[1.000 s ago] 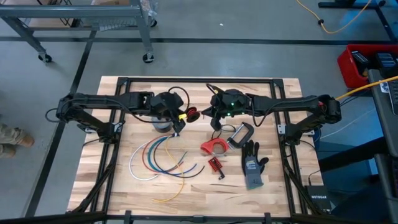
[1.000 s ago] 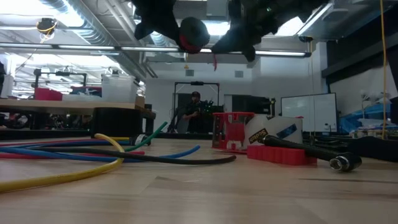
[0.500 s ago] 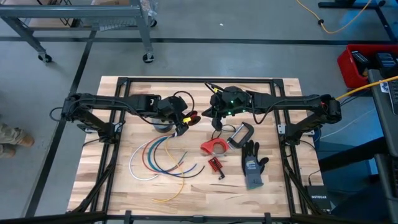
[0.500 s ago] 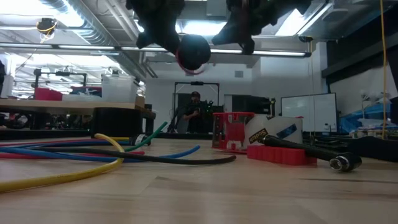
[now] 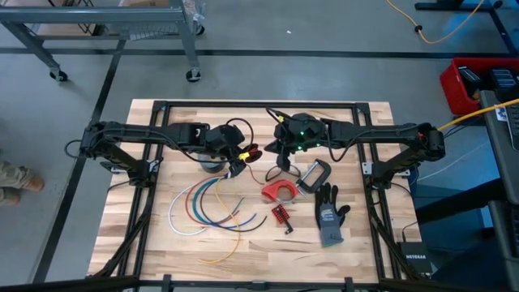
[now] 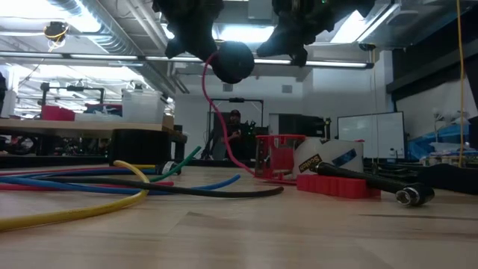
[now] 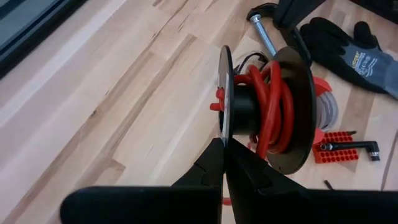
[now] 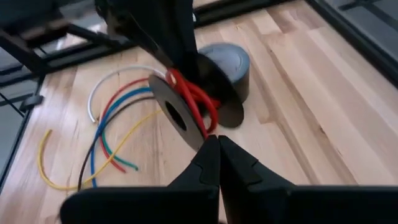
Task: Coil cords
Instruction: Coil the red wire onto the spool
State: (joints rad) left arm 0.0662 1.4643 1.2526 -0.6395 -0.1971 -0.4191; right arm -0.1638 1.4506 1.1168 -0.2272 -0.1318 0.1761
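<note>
A black spool (image 5: 248, 152) wound with the red cord (image 7: 273, 109) hangs high over the table's middle, held by my left gripper (image 7: 222, 146). A loose length of red cord (image 6: 216, 127) drops from the spool (image 6: 233, 61) to the table. My right gripper (image 8: 213, 142) is shut, just right of the spool, its tips close to the spool's flange and cord. Loose white, red, blue, black, green and yellow cords (image 5: 207, 207) lie curved on the table in front of it. My left gripper pinches the rim of the spool's nearer flange (image 7: 222, 127) between its two fingers, which come from the table's left. The spool is lifted clear, its flanges upright, and a strand of cord hangs below. My right gripper's tips are beside the red cord (image 8: 202, 118); I cannot tell whether they touch it.
A grey tape roll (image 5: 212, 165) stands under the left arm. A red tape dispenser (image 5: 280, 192), a clamp (image 5: 313, 176), a red bit holder (image 5: 281, 215) and a grey-black glove (image 5: 329, 215) lie at the right. A person stands in the room behind (image 6: 235, 134).
My left gripper has lowered the spool a little. A length of red cord has come off the spool and now hangs down to the table, where none hung before.
</note>
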